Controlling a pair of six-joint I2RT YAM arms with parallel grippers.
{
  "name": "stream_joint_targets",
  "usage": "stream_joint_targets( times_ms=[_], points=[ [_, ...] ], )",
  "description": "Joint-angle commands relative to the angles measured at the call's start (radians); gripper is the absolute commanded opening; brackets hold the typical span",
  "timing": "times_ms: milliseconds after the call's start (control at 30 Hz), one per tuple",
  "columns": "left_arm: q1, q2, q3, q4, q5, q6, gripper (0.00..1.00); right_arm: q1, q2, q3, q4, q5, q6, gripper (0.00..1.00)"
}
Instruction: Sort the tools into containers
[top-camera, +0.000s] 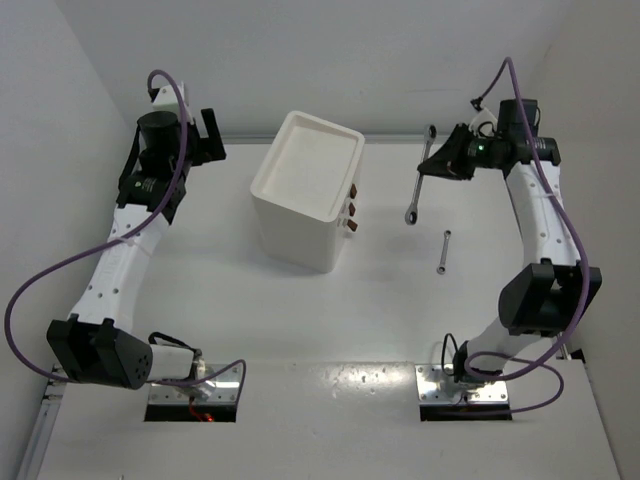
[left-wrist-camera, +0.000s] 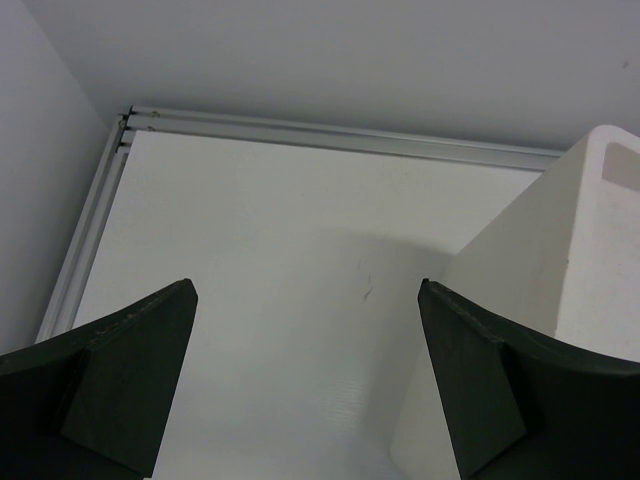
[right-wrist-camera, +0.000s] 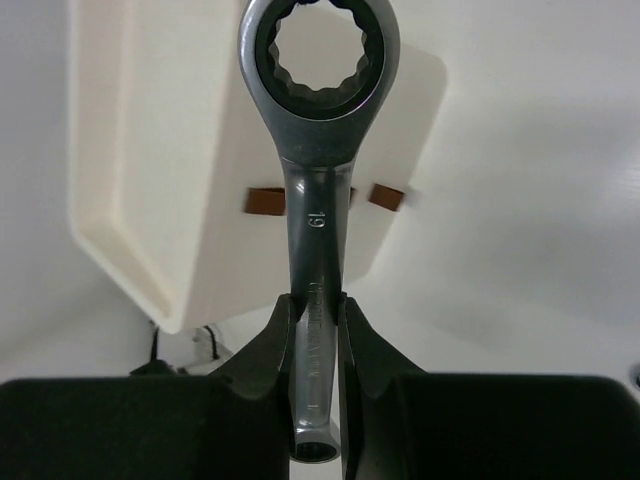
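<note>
The white drawer unit (top-camera: 305, 190) stands mid-table, its recessed tray top empty and its brown handles (top-camera: 352, 208) facing right. My right gripper (top-camera: 432, 165) is shut on a long silver wrench (top-camera: 418, 180) and holds it in the air right of the unit. In the right wrist view the wrench (right-wrist-camera: 320, 200) sticks out from between the shut fingers (right-wrist-camera: 262, 350), ring end forward, over the unit (right-wrist-camera: 180, 150). A smaller silver wrench (top-camera: 444, 252) lies on the table. My left gripper (top-camera: 208, 140) is open and empty, left of the unit (left-wrist-camera: 540, 300). Pliers and screwdriver are out of view.
White walls close in the table on the left, back and right. An aluminium rail (left-wrist-camera: 330, 135) runs along the table's far edge. The arm bases sit on metal plates (top-camera: 197, 385) at the near edge.
</note>
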Motion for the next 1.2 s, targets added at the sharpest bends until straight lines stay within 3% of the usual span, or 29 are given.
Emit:
stream_joint_targets(
  times_ms=[0,233,633,867,1167],
  points=[
    [-0.019,0.011,0.000,0.038,0.025,-0.012,0.99,0.052,-0.026,0.120,0.084,-0.131,0.102,0.00],
    [-0.028,0.021,0.000,0.038,0.025,-0.003,0.99,0.149,0.072,0.282,0.192,-0.221,0.210,0.00],
    [-0.047,0.021,0.010,0.019,-0.018,0.038,0.99,0.325,0.275,0.402,0.505,-0.240,0.451,0.00],
    [-0.047,0.021,0.010,0.010,-0.028,0.049,0.99,0.396,0.379,0.462,0.496,-0.218,0.447,0.00],
    [-0.038,0.011,-0.001,0.010,-0.028,0.040,0.99,0.416,0.485,0.565,0.305,-0.172,0.281,0.00]
  ],
)
